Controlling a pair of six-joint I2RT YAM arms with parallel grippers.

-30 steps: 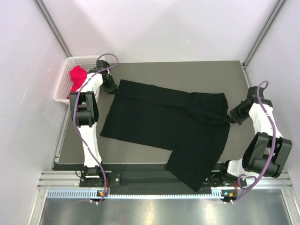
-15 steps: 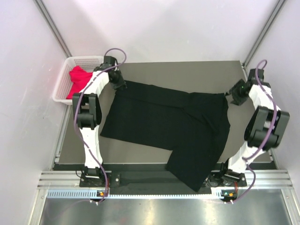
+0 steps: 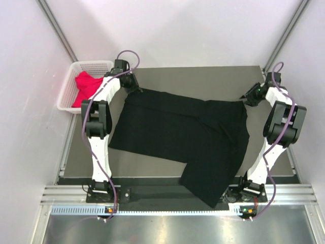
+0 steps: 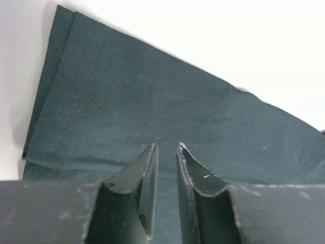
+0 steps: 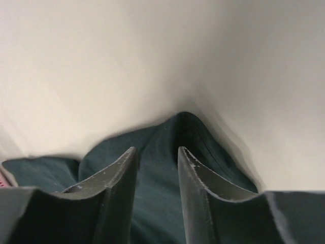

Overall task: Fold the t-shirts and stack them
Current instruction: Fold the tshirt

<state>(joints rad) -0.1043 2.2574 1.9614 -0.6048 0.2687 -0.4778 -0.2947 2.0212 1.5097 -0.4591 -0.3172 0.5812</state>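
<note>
The large black t-shirt (image 3: 188, 127) lies spread on the dark table, one part hanging over the near edge. My left gripper (image 3: 134, 86) is at its far left corner, jaws almost together above the black cloth (image 4: 152, 96). My right gripper (image 3: 249, 98) is at the shirt's far right corner, jaws narrowly apart on a raised peak of black cloth (image 5: 167, 152). The red-pink t-shirt (image 3: 85, 85) lies crumpled in the white basket (image 3: 94, 64).
The white lattice basket stands off the table's far left corner. Pale walls with metal posts close in on the left, the back and the right. Bare table (image 3: 203, 79) shows beyond the shirt and at its near left (image 3: 132, 165).
My left gripper has moved right and farther back over the shirt's far left corner. My right arm has swung from the shirt's right edge back to its far right corner.
</note>
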